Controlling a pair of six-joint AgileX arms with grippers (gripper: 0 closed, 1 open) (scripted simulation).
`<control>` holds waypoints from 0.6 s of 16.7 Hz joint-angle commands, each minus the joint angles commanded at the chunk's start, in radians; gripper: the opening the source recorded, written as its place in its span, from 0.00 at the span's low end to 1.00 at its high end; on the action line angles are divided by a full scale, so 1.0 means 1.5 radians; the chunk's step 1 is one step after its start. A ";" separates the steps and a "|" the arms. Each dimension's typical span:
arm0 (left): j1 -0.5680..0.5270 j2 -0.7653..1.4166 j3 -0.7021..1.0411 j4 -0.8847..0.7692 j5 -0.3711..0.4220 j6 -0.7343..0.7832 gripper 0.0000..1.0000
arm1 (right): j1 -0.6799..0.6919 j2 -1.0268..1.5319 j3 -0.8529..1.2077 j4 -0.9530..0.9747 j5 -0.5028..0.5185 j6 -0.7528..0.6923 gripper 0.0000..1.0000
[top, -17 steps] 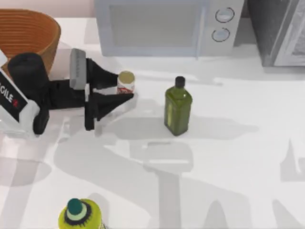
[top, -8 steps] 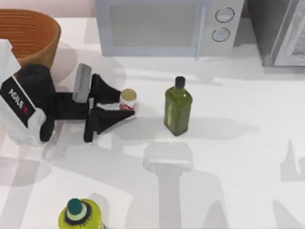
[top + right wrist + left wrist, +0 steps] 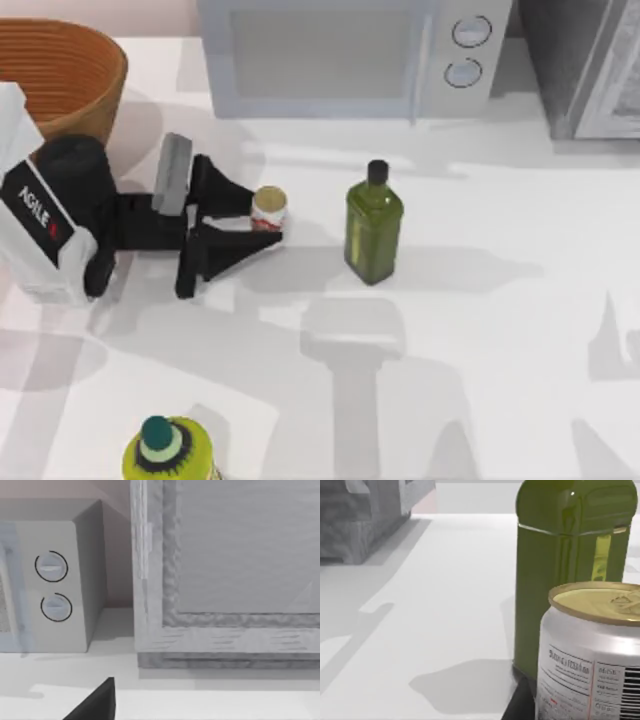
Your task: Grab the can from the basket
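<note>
The can (image 3: 268, 207) is a small white cylinder with red markings and a pale yellow top. It sits between the black fingers of my left gripper (image 3: 264, 214), which is shut on it. Can and gripper are over the table, to the right of the orange-brown wicker basket (image 3: 62, 72) at the back left corner. In the left wrist view the can (image 3: 592, 652) is close up, with the dark-green bottle (image 3: 570, 570) right behind it. A dark part of my right gripper (image 3: 95, 704) shows in the right wrist view.
The dark-green bottle (image 3: 373, 228) with a black cap stands just right of the can. A yellow-green bottle with a teal cap (image 3: 166, 450) stands at the front edge. A microwave (image 3: 340, 55) and a grey cabinet (image 3: 590, 65) line the back.
My left gripper carried the can toward the table's front, farther from the basket, then held nearly still over the last half second.
</note>
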 joint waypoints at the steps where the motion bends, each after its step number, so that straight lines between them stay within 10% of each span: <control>1: 0.000 0.000 0.000 0.000 0.000 0.000 0.45 | 0.000 0.000 0.000 0.000 0.000 0.000 1.00; 8: 0.000 0.000 0.000 0.000 0.000 0.000 0.98 | 0.000 0.000 0.000 0.000 0.000 0.000 1.00; 10: 0.000 0.000 0.000 0.000 0.000 0.000 1.00 | 0.000 0.000 0.000 0.000 0.000 0.000 1.00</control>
